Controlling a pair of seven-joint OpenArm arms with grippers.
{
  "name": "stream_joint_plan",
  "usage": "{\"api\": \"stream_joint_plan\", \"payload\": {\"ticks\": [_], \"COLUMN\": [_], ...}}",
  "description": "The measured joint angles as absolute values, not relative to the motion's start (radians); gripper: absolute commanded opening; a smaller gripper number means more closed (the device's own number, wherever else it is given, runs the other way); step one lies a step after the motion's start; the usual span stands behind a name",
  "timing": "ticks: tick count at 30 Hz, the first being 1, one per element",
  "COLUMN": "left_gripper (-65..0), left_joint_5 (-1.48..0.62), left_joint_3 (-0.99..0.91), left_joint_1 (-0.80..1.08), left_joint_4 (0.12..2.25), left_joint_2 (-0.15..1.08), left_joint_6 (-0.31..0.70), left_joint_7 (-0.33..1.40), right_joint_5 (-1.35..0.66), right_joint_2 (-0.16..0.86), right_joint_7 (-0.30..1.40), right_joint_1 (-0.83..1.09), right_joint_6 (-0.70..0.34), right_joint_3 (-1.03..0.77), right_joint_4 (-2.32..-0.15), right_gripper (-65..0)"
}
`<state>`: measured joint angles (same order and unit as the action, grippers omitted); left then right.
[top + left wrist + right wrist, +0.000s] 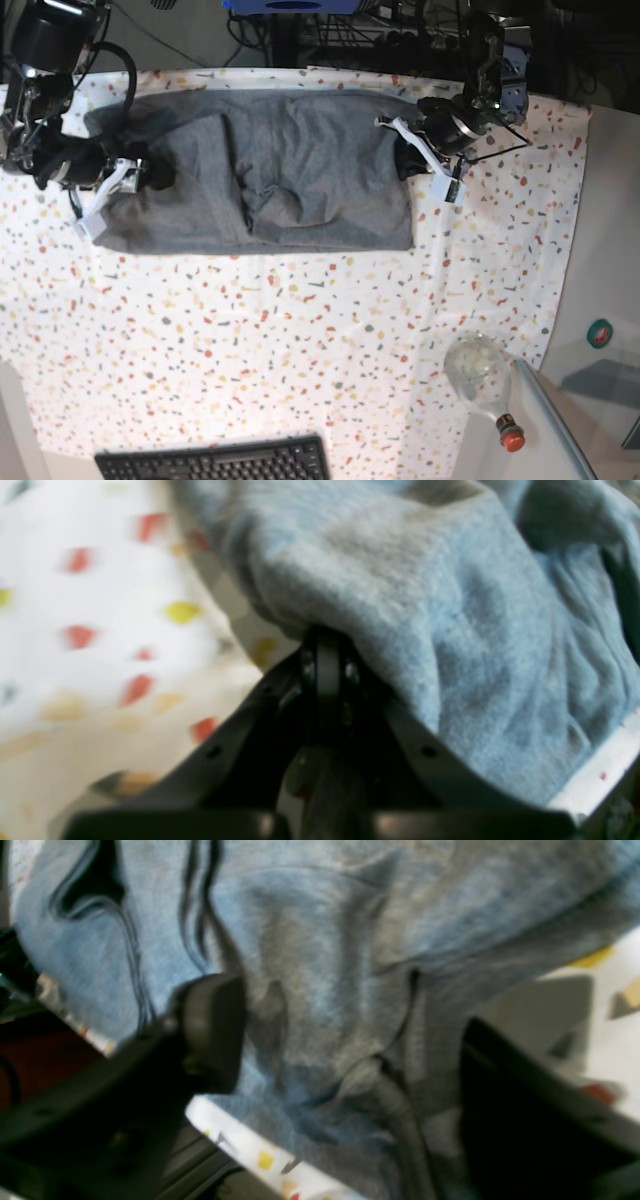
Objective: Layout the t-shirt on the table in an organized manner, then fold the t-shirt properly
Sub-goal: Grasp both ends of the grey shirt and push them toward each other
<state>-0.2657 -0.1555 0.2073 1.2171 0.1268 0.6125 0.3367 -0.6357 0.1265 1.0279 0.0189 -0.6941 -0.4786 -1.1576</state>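
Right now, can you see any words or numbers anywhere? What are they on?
None can be read.
t-shirt: plain grey, no print shows.
table: only coloured flecks, no letters.
keyboard: keys too small to read.
bottle: no readable label.
round green thing at the right edge: too small to tell.

Worktop (pixel 300 340) with white terrazzo-fleck cloth carries the grey t-shirt (pixel 260 170) spread wrinkled along its far edge, a black keyboard (pixel 215 462) at the near edge, and a clear bottle (pixel 482 375) lying near the right corner.
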Motion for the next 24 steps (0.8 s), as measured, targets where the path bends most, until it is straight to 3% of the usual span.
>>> {"api": "stream_joint_plan", "payload": {"ticks": [6,14,20,24], "left_gripper": [-65.0,-65.0,-65.0,-65.0], "left_joint_5": [-0.268,-0.263,-0.254,-0.253], "left_joint_3": [-0.038,0.154,0.221,0.228], "left_joint_1": [0.139,0.047,0.014,0.010], "left_joint_4": [1.170,1.150,1.146,1.144], "left_joint_2": [0.132,0.125,0.103,0.089], "left_joint_6": [0.576,0.467,0.439,0.433], "left_joint_7": [0.329,0.350,0.373,0.380], "right_joint_5": [-0.637,-0.617,-0.619,-0.624], "right_joint_2": [0.197,0.268,0.231,0.199], "right_joint_7": [0.960,0.951,0.956,0.957], "right_joint_1": [-0.057,-0.113,-0.020,0.049], "right_joint_6": [-0.697,-0.689,-0.685,-0.490], "right_joint_3": [-0.471,-0.390,-0.274,-0.175], "right_joint_4": [-0.971,-0.969,-1.263,-1.458], "right_gripper": [-65.0,-65.0,-65.0,-65.0]}}
